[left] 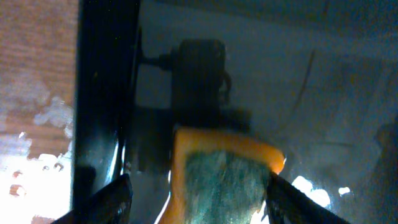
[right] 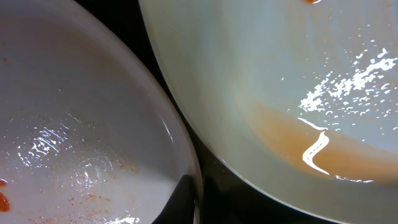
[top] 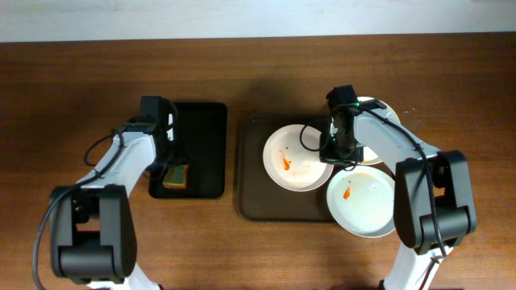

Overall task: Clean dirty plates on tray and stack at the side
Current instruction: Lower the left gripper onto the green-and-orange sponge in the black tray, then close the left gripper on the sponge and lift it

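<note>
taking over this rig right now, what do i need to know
Left tool: open, straddling the orange sponge with green scouring face in the small black tray.
Right tool: down over the large brown rectangular tray; open or shut unclear.
On it: one smeared white round plate; second smeared plate overhanging the corner nearest the right arm; third plate mostly hidden under that arm.
Done: nothing stacked.
Left: wipe the plates, stack them aside.

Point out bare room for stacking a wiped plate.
Bare table runs along the far edge beyond the black tray and brown tray, and along the near edge in front of them. Crowded: the brown tray's right side, where the three plates cluster.
</note>
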Controlling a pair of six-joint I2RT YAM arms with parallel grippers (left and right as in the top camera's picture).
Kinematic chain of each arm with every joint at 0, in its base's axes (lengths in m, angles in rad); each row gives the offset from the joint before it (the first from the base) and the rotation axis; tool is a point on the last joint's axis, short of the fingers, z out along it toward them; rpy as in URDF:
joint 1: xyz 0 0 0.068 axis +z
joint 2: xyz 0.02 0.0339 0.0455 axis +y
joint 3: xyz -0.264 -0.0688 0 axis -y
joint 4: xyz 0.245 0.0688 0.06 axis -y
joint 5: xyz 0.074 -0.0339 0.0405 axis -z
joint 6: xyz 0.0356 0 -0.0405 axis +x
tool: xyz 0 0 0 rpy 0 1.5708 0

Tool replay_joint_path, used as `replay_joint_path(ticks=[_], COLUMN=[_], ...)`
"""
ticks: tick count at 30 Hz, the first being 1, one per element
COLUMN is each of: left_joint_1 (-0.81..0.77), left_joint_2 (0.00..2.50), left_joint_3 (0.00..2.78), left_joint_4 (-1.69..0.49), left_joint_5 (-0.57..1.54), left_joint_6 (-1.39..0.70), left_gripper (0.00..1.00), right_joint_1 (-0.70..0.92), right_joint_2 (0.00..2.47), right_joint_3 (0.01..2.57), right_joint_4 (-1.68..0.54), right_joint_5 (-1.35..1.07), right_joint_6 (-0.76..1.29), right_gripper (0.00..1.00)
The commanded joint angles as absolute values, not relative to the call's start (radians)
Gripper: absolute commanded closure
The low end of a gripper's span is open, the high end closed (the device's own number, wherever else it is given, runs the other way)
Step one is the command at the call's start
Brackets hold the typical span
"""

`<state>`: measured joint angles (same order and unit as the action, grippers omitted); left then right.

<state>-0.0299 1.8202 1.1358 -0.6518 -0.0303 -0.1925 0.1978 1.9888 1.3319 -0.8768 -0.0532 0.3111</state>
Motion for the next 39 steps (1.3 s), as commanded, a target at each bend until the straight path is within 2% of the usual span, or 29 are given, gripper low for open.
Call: replay_joint_path(ticks=[1, 4, 6, 8, 9, 14, 15, 17, 20, 26, 27, 28, 29, 30, 32, 33, 34, 35, 38, 39], left_joint_1=[-0.031, -0.031, -0.031, -0.031, -0.031, -0.031, -0.031, -0.031, -0.031, -0.062, -0.063, -0.064, -0.064, -0.064, -0.063, -0.063, -0.063, -0.063, -0.064, -0.064], left_joint_2=[1.850, 1.850, 1.850, 1.851, 1.851, 1.851, 1.851, 1.851, 1.851, 1.906, 1.919, 1.922, 1.922, 1.922, 1.922, 1.922, 1.920, 1.918, 1.918, 1.918], left_joint_3=[1.130, 1.128, 1.111, 1.097, 1.094, 1.094, 1.094, 1.094, 1.094, 1.093, 1.093, 1.093, 1.095, 1.095, 1.095, 1.095, 1.099, 1.110, 1.160, 1.161], left_joint_4=[-0.617, -0.625, -0.625, -0.610, -0.582, -0.398, -0.371, -0.368, -0.379, -0.330, -0.312, -0.304, -0.304, -0.303, -0.303, -0.309, -0.336, -0.377, -0.553, -0.584], left_joint_5=[0.046, 0.014, 0.012, 0.032, 0.048, 0.049, 0.049, 0.049, 0.049, 0.044, 0.045, 0.045, 0.045, 0.045, 0.045, 0.045, 0.044, 0.044, 0.045, 0.045], left_joint_6=[-0.194, -0.186, -0.186, -0.186, -0.186, -0.186, -0.186, -0.186, -0.186, -0.185, -0.163, -0.144, -0.141, -0.141, -0.136, -0.103, -0.073, -0.058, -0.059, -0.059], left_gripper=[0.33, 0.30, 0.41, 0.56, 0.72, 0.77, 0.73, 0.32, 0.24, 0.25, 0.34, 0.55, 0.85, 1.00, 1.00, 0.40, 0.18, 0.08, 0.09, 0.15], right_joint_1=[0.202, 0.202, 0.202, 0.202, 0.202, 0.202, 0.202, 0.202, 0.202, 0.202, 0.202, 0.202, 0.202, 0.202, 0.202, 0.202, 0.202, 0.202, 0.202, 0.202], right_joint_2=[2.002, 2.002, 2.002, 2.002, 2.002, 2.002, 2.002, 2.002, 2.002, 2.002, 2.002, 2.002, 2.002, 2.002, 2.002, 2.002, 2.002, 2.002, 2.002, 2.002], right_joint_3=[1.324, 1.324, 1.324, 1.324, 1.324, 1.324, 1.324, 1.324, 1.324, 1.324, 1.324, 1.324, 1.324, 1.324, 1.324, 1.324, 1.324, 1.324, 1.324, 1.324], right_joint_4=[-0.874, -0.875, -0.875, -0.875, -0.875, -0.875, -0.875, -0.875, -0.874, -0.874, -0.874, -0.874, -0.874, -0.874, -0.874, -0.874, -0.874, -0.874, -0.873, -0.874], right_joint_5=[-0.033, -0.034, -0.034, -0.036, -0.046, -0.048, -0.048, -0.048, -0.048, -0.048, -0.047, -0.048, -0.048, -0.048, -0.048, -0.048, -0.048, -0.048, -0.048, -0.048], right_joint_6=[0.316, 0.316, 0.316, 0.316, 0.316, 0.315, 0.315, 0.315, 0.315, 0.315, 0.315, 0.315, 0.315, 0.315, 0.315, 0.315, 0.315, 0.315, 0.315, 0.315], right_gripper=[0.95, 0.94, 0.94, 0.94, 0.94, 0.94, 0.94, 0.93, 0.93, 0.91, 0.91, 0.91, 0.90, 0.91, 0.90, 0.90, 0.90, 0.90, 0.90, 0.90])
